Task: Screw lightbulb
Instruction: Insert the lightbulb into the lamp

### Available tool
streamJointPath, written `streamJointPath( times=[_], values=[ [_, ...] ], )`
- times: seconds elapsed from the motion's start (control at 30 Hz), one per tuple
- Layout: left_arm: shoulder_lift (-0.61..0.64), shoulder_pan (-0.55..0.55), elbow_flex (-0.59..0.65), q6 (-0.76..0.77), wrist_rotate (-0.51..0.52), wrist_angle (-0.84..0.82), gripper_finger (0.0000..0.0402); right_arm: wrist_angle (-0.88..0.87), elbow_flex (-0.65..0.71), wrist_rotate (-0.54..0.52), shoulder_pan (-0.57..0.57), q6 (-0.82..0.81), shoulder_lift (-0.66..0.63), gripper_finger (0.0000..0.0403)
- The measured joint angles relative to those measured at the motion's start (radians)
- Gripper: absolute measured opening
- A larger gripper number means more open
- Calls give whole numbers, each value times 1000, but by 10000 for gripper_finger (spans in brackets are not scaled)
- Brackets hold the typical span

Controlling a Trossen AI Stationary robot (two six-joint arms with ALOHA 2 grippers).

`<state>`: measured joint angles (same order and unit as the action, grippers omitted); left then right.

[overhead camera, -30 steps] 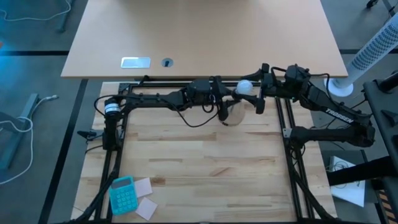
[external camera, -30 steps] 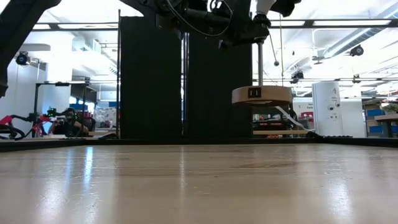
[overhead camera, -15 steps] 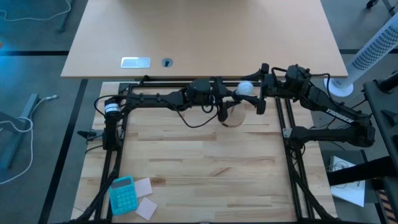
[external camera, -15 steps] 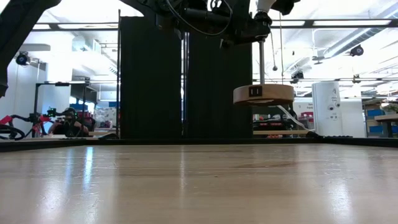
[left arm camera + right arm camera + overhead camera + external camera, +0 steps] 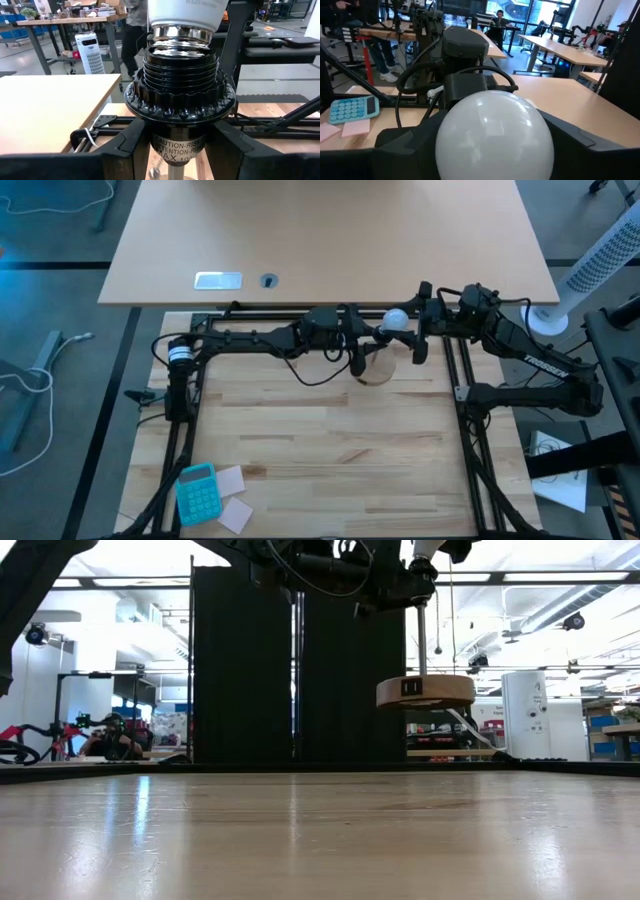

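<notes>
The glossy white lightbulb sits over the black socket, near the table's far edge. Its metal thread enters the socket's top. The socket tops a thin post on a round wooden disc, which hangs above the table. My left gripper reaches in from the left and is shut on the socket. My right gripper reaches in from the right and is shut on the bulb's globe. My left gripper pinches the socket's lower body between its two fingers, one on each side. The fingers come about level from the table's left. The socket stands upright, and the post and disc hang below it, clear of the table. My right gripper pinches the bulb's round globe between its two fingers, one on each side. The fingers come roughly level from the table's right. The bulb stands upright with its threaded base in the socket's top.
A teal calculator and two pale paper notes lie at the table's near left corner. Black frame rails run along the table's sides. A beige desk stands beyond the far edge.
The wooden disc has drifted a little toward the table's right and slightly up, still hanging clear of the table. My left gripper has kept its hold, and my right gripper has just closed on the bulb.
</notes>
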<state>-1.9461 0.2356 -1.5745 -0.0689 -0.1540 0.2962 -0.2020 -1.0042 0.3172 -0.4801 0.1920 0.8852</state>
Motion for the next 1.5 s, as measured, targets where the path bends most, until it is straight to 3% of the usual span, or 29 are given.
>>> streamJointPath(
  times=[0.4,0.93,1.5],
  values=[
    [0,-2,0,-57,-21,-105,144,-48,0,33,0,-41,32,256],
    [0,-43,46,-43,-14,-113,144,-179,-2,98,0,-64,48,254],
    [-2,-43,47,-23,-13,-114,144,-182,-1,114,0,-47,71,260]
  ],
)
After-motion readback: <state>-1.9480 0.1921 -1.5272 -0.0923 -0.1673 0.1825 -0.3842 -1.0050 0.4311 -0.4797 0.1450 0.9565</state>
